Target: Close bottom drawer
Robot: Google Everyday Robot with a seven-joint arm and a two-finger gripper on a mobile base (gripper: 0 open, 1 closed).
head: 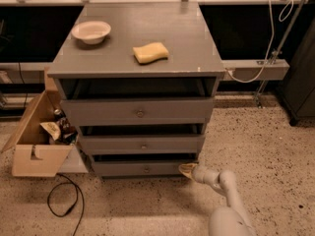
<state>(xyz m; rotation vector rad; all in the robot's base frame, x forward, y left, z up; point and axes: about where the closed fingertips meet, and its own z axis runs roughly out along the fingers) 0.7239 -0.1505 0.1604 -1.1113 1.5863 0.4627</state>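
The gripper point(188, 170) is low at the front right of the cabinet, just above the floor point(266, 146). Its fingers point(185, 169) appear clenched into a single tan wedge and hold nothing, though the view is poor at this point. The tip touches the right end of the bottom drawer point(142, 169). The white arm point(221, 186) runs from the gripper down and to the right, toward the lower edge of the view.

The bottom drawer is the lowest of three grey drawers. It has the slimmest front panel and a small round knob at its centre. A dark gap shows above its front panel. The middle drawer point(142, 144) is directly above it, and the top drawer point(138, 111) has the tallest front.

The cabinet's surface point(187, 43) carries a white bowl point(91, 32) at the rear left and a yellow sponge point(150, 52) near the centre, well apart.

An open cardboard box point(34, 159) stands just beside the cabinet's left side. A black cable point(61, 200) loops on the floor in front of the box.
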